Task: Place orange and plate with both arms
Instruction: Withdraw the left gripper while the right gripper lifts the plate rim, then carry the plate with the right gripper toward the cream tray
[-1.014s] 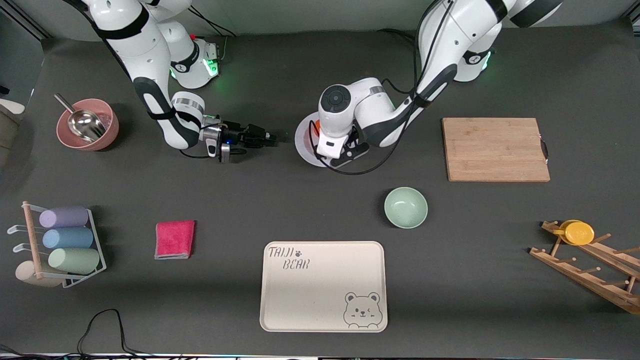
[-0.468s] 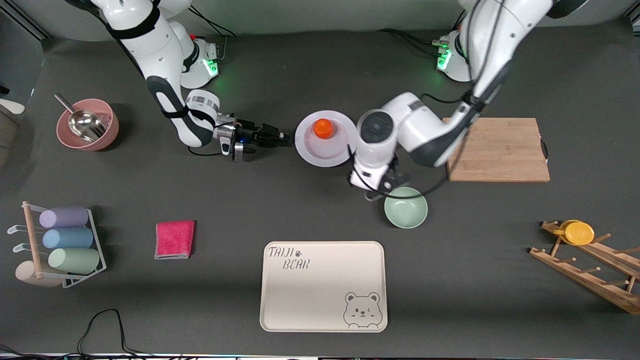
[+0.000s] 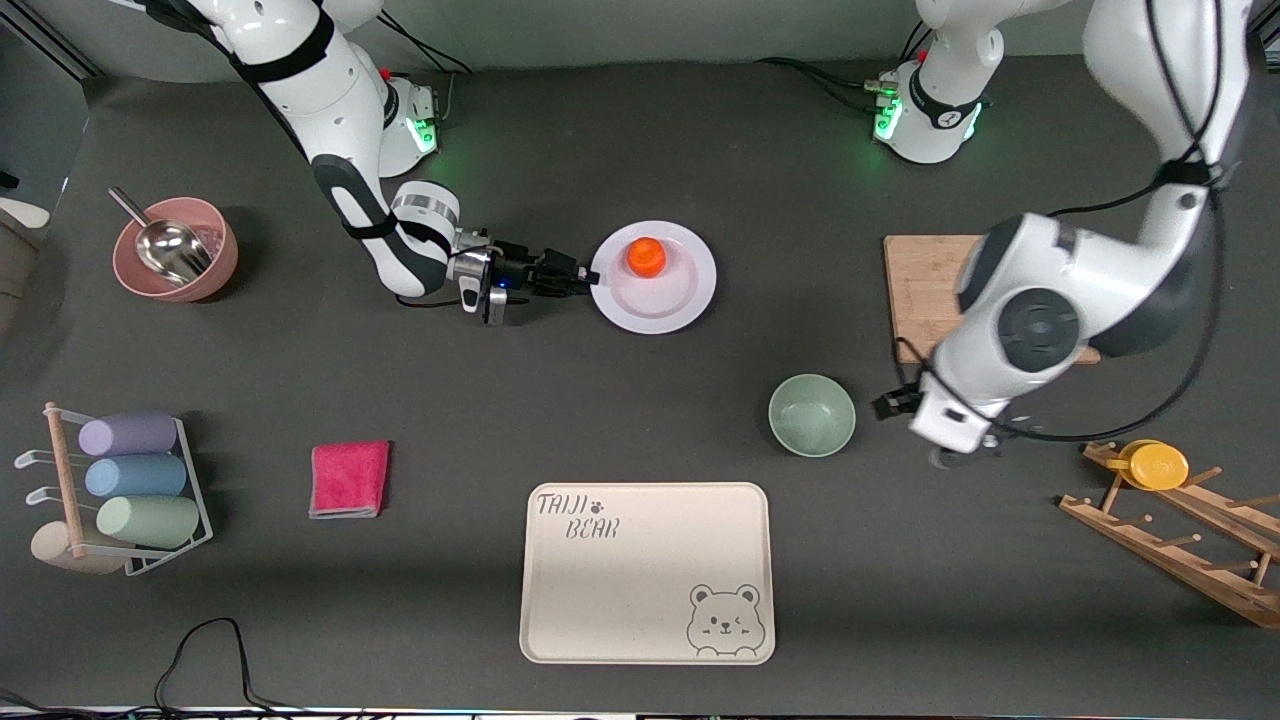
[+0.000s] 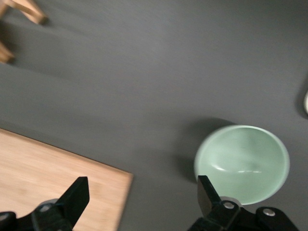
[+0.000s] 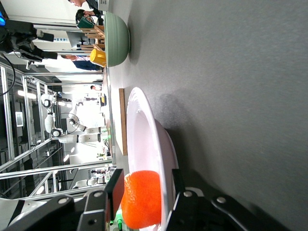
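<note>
My left gripper [image 3: 935, 440] has swung away from the plate [image 3: 654, 277] since a second ago, when it hung right over it; now it is up over bare table between the mint-green bowl [image 3: 811, 414] and the wooden rack [image 3: 1180, 530], toward my left arm's end, fingers spread wide with nothing between them, as the left wrist view shows. My right gripper [image 3: 580, 279] has crept along the table and now sits at the plate's rim on the side toward my right arm's end; the right wrist view shows its jaws straddling that rim, but I cannot tell whether they have pinched it yet. I judge the orange's part done and the plate's carry about to start. The orange [image 3: 646, 256] rests on the plate, a small bright round fruit, off centre toward the robots' bases. The plate is white, shallow and wide-rimmed, lying flat, farther from the front camera than the bear-printed tray [image 3: 647, 573].
</note>
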Controlling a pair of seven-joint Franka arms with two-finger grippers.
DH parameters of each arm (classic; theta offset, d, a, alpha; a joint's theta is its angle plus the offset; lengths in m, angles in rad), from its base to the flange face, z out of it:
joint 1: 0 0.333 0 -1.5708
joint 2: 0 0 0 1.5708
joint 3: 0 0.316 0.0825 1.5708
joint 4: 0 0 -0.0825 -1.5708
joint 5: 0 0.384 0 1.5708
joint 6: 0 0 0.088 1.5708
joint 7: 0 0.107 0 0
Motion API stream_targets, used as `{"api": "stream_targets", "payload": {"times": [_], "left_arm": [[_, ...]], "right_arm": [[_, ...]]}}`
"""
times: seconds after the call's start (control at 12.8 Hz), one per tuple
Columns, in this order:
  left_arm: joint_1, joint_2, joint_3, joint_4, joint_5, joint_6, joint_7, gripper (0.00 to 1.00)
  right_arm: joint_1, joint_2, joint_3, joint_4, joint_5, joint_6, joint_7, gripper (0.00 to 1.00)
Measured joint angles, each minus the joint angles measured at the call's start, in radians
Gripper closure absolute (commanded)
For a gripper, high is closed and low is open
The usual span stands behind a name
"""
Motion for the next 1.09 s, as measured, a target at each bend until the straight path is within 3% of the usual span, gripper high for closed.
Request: {"api": "stream_targets", "payload": {"times": [0.08, 0.31, 0.55, 0.7, 0.86, 1.09], "left_arm": [[-0.003, -0.036, 0.053, -0.001, -0.044, -0.023, 0.1, 0.0], [-0.046, -0.125, 0.263, -0.003, -0.125, -0.084, 0.402, 0.0], [-0.154, -0.18, 0.493, -0.003, -0.14, -0.138, 0.596, 0.0], [-0.218, -0.21, 0.608, -0.004, -0.141, -0.168, 0.675, 0.0], [-0.242, -0.221, 0.678, -0.005, -0.141, -0.172, 0.729, 0.0], [-0.244, -0.221, 0.705, -0.013, -0.141, -0.168, 0.763, 0.0]], "right_arm": [[0.005, 0.005, 0.003, 0.008, 0.0, 0.0, 0.0, 0.56], [0.02, 0.016, 0.004, 0.021, 0.0, 0.005, -0.012, 1.0], [0.02, 0.016, 0.004, 0.021, 0.0, 0.01, -0.028, 1.0], [0.02, 0.016, 0.004, 0.022, 0.0, 0.008, -0.029, 1.0], [0.018, 0.016, 0.004, 0.022, 0.0, -0.002, -0.029, 1.0], [-0.008, 0.009, 0.002, 0.029, 0.001, -0.033, -0.029, 1.0]]}}
